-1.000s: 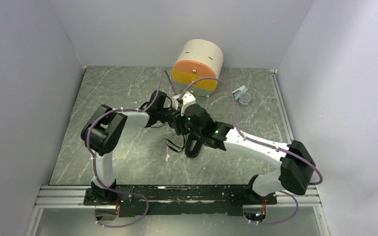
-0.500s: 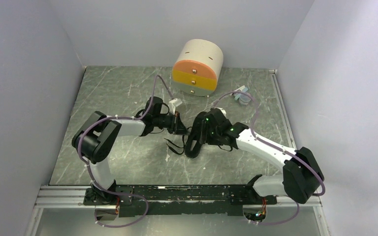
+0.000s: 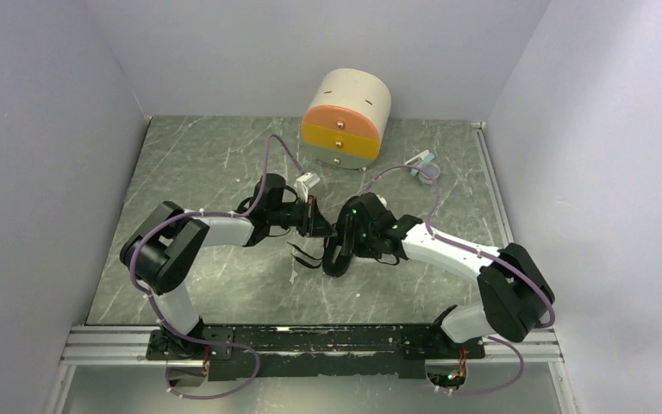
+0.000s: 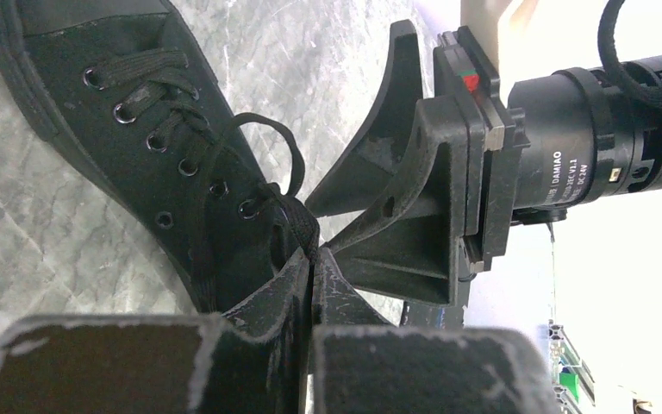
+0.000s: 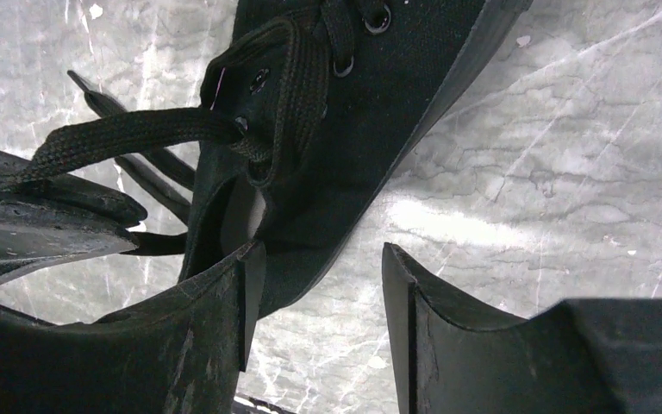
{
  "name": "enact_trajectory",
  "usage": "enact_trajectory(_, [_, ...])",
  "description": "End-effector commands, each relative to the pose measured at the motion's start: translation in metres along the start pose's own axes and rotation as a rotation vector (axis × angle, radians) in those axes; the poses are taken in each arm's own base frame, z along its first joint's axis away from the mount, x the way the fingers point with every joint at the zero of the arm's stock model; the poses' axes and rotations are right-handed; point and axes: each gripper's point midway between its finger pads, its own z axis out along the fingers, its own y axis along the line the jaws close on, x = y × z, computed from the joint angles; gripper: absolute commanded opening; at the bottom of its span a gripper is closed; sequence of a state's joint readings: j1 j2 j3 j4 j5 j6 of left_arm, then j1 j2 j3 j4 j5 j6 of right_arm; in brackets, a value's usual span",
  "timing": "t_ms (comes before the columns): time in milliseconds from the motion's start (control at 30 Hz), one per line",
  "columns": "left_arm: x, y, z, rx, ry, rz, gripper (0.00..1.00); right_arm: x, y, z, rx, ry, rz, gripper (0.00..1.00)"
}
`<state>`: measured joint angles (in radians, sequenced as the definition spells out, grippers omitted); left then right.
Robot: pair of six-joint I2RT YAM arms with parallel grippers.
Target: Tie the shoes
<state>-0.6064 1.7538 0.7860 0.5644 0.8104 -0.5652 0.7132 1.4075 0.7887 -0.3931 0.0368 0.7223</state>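
Black shoe (image 3: 338, 257) lies mid-way across the table (image 3: 215, 155), in front of the round drawer box (image 3: 346, 119). Left gripper (image 4: 312, 267), fingers closed, pinches a lace (image 5: 129, 134). Right gripper (image 5: 321, 254), fingers apart, straddles the shoe's side wall.

- I see the shoe (image 3: 337, 259) in the middle of the desk (image 3: 207, 164), where the 2 grippers meet.
- The left gripper (image 3: 314, 228) sits just left of the shoe, and a lace (image 5: 121, 134) runs from the shoe's top eyelet to its tip.
- The right gripper (image 3: 341, 246) sits at the shoe's open end, with 1 finger at the collar and the other past the shoe's side, above bare desk.
- The round drawer box (image 3: 346, 121) stands at the back, behind both grippers.
- A small item (image 3: 425, 166) lies right of the box, well apart from the shoe.
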Motion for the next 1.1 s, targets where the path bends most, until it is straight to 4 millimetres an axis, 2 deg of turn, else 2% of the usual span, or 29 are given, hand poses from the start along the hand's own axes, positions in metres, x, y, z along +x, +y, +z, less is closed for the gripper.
enact_trajectory(0, [-0.008,-0.005,0.004,0.009,-0.036,0.036,0.05,-0.003,-0.001,-0.01,0.014,-0.03,0.003,0.56])
enact_trajectory(167, [-0.003,0.0,0.003,-0.01,-0.019,0.033,0.05,-0.014,0.01,-0.033,-0.008,-0.07,-0.048,0.58])
enact_trajectory(267, [-0.001,0.0,0.002,-0.009,-0.024,0.03,0.05,-0.006,0.006,-0.023,0.005,-0.047,-0.054,0.59])
enact_trajectory(367, [-0.001,-0.002,0.002,-0.002,-0.036,0.015,0.05,0.0,0.015,-0.009,-0.045,-0.038,-0.073,0.6])
enact_trajectory(400, [-0.002,-0.002,0.002,-0.001,-0.04,0.012,0.05,0.004,0.012,-0.004,-0.032,-0.021,-0.08,0.6])
enact_trajectory(500, [-0.002,-0.001,0.003,0.0,-0.041,0.01,0.05,0.014,-0.014,0.003,0.096,0.021,-0.093,0.6])
enact_trajectory(667, [-0.001,-0.002,0.007,0.023,-0.053,-0.019,0.05,0.012,-0.058,-0.014,0.254,-0.01,-0.117,0.59])
enact_trajectory(733, [-0.002,-0.003,0.009,0.035,-0.065,-0.025,0.05,0.008,-0.061,-0.019,0.264,-0.017,-0.14,0.6])
enact_trajectory(800, [0.002,-0.003,0.012,0.04,-0.054,-0.036,0.05,-0.001,-0.048,-0.022,0.206,-0.034,-0.181,0.6])
enact_trajectory(900, [0.008,-0.006,0.022,0.062,-0.024,-0.045,0.05,-0.015,-0.014,-0.026,0.056,-0.062,-0.237,0.62])
enact_trajectory(967, [0.007,-0.007,0.025,0.075,-0.028,-0.049,0.05,-0.031,0.002,-0.036,0.006,-0.099,-0.286,0.65])
enact_trajectory(1067, [0.003,-0.007,0.028,0.081,-0.04,-0.061,0.05,-0.04,0.043,-0.056,-0.198,-0.139,-0.47,0.68])
